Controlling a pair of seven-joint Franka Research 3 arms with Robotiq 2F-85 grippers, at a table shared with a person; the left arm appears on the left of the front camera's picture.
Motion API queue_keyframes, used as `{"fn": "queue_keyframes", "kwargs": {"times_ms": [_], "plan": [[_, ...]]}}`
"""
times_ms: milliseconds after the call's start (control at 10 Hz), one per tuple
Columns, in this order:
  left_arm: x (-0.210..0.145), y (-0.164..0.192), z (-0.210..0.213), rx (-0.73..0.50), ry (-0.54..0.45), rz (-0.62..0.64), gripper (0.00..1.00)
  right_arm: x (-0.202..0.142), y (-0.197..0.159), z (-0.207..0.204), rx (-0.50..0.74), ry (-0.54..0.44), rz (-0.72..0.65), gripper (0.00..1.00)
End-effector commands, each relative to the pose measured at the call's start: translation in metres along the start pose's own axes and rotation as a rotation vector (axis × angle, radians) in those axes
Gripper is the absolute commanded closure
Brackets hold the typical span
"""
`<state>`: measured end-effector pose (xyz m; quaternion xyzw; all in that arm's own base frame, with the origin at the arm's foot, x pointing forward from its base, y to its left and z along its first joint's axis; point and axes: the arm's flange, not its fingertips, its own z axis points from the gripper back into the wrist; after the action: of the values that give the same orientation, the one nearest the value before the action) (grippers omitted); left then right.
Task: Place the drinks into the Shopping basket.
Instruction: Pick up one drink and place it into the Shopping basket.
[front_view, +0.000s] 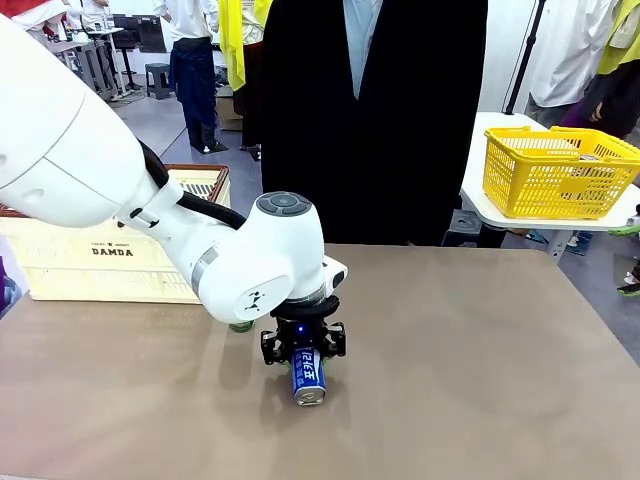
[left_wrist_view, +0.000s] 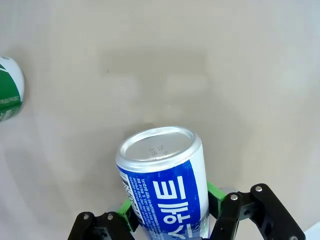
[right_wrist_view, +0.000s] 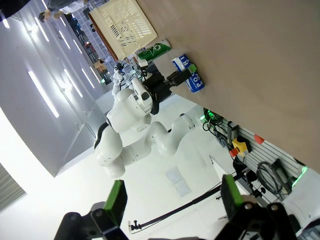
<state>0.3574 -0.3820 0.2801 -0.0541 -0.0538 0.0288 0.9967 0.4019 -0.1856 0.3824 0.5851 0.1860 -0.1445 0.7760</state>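
The left gripper (front_view: 305, 365) is clamping its green pads (left_wrist_view: 216, 192) around the slim blue metal can with white lettering (front_view: 309, 380), which is lying on the brown tabletop (front_view: 480, 350), toward the middle of its near edge. The green metal can (front_view: 240, 325) is lying just beside it. The cream slotted plastic basket with the brown rim (front_view: 110, 265) is sitting at the far left corner. The right gripper (right_wrist_view: 170, 200) is hanging wide open, holding nothing.

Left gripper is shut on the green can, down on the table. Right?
Not the green one. The left gripper is shut on the blue can, down on the table. The green can lies free off to the side. The left wrist view shows it.
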Motion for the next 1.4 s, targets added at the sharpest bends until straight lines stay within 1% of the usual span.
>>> {"fn": "queue_keyframes", "kwargs": {"times_ms": [0, 200, 300, 400, 500, 600, 700, 800, 900, 1000, 1100, 1200, 1300], "plan": [[-0.003, -0.003, 0.004, 0.019, -0.022, 0.015, 1.00, -0.003, 0.002, -0.003, -0.005, -0.011, -0.009, 0.00], [-0.003, -0.002, 0.029, -0.012, -0.021, -0.008, 1.00, -0.003, 0.002, -0.003, -0.005, -0.011, -0.009, 0.00], [-0.007, -0.001, 0.055, -0.038, -0.020, -0.043, 1.00, -0.003, 0.002, -0.003, -0.005, -0.011, -0.009, 0.00], [-0.013, 0.002, 0.097, -0.068, -0.002, -0.089, 1.00, -0.003, 0.002, -0.003, -0.005, -0.011, -0.009, 0.00], [-0.021, 0.007, 0.139, -0.073, 0.031, -0.126, 1.00, -0.003, 0.002, -0.003, -0.005, -0.011, -0.009, 0.00], [-0.031, 0.017, 0.181, -0.082, 0.066, -0.172, 1.00, -0.003, 0.002, -0.003, -0.005, -0.011, -0.009, 0.00], [-0.046, 0.033, 0.213, -0.133, 0.093, -0.235, 1.00, -0.003, 0.002, -0.003, -0.005, -0.011, -0.009, 0.00], [-0.057, 0.053, 0.232, -0.183, 0.084, -0.271, 1.00, -0.003, 0.002, -0.003, -0.005, -0.011, -0.009, 0.00], [-0.061, 0.074, 0.242, -0.262, -0.013, -0.200, 1.00, -0.003, 0.002, -0.003, -0.005, -0.011, -0.009, 0.00], [-0.064, 0.090, 0.245, -0.284, -0.045, -0.016, 1.00, -0.003, 0.002, -0.003, -0.005, -0.011, -0.009, 0.00], [-0.063, 0.036, 0.244, -0.203, 0.050, -0.245, 1.00, -0.003, 0.002, -0.003, -0.005, -0.011, -0.009, 0.00], [-0.063, 0.036, 0.244, -0.203, 0.050, -0.245, 1.00, -0.003, 0.002, -0.003, -0.005, -0.011, -0.009, 0.00], [-0.065, 0.072, 0.258, -0.238, 0.004, -0.166, 1.00, -0.003, 0.002, -0.003, -0.005, -0.011, -0.009, 0.00]]}}
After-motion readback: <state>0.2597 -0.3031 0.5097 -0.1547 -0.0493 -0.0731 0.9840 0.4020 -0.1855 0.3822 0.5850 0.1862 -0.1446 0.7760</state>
